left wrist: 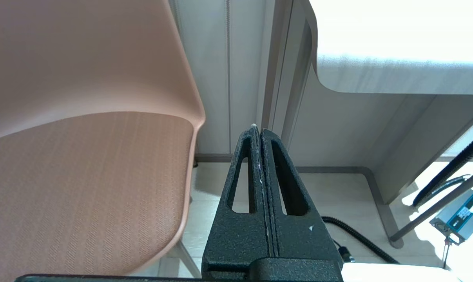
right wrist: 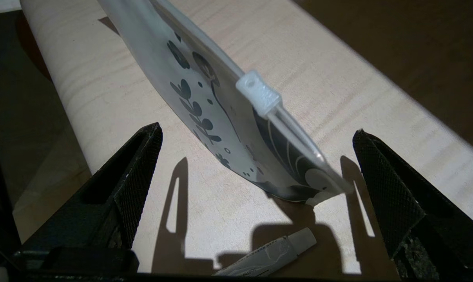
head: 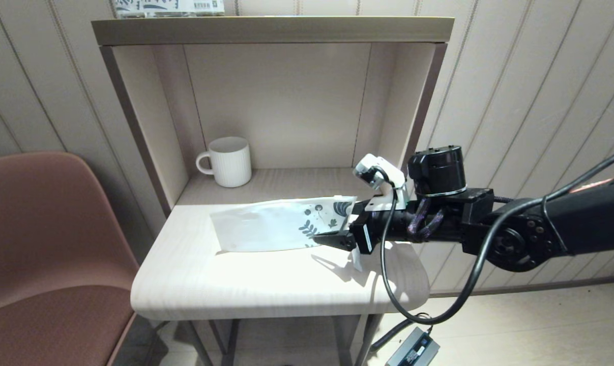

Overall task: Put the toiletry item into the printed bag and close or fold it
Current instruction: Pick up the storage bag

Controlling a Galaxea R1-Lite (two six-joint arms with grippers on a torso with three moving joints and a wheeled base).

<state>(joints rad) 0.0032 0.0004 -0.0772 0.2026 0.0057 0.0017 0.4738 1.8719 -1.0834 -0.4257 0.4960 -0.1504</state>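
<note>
The printed bag (head: 281,223) stands on its long edge on the white table (head: 266,284), its leaf-printed end toward my right gripper (head: 337,236). In the right wrist view the bag (right wrist: 205,98) shows its zip edge with a white slider (right wrist: 258,93). That printed end sits between the fingers of the right gripper (right wrist: 256,131), which is open and touches nothing. A small white toothpaste tube (right wrist: 271,252) lies on the table under the gripper's base, outside the bag; it shows as a white bit (head: 357,260) in the head view. My left gripper (left wrist: 258,131) is shut and empty, parked low beside the chair.
A white ribbed mug (head: 228,161) stands in the shelf recess behind the bag. A printed box with a barcode (head: 167,7) sits on the shelf top. A brown chair (head: 42,244) is on the left. A power adapter (head: 413,348) and cables lie on the floor.
</note>
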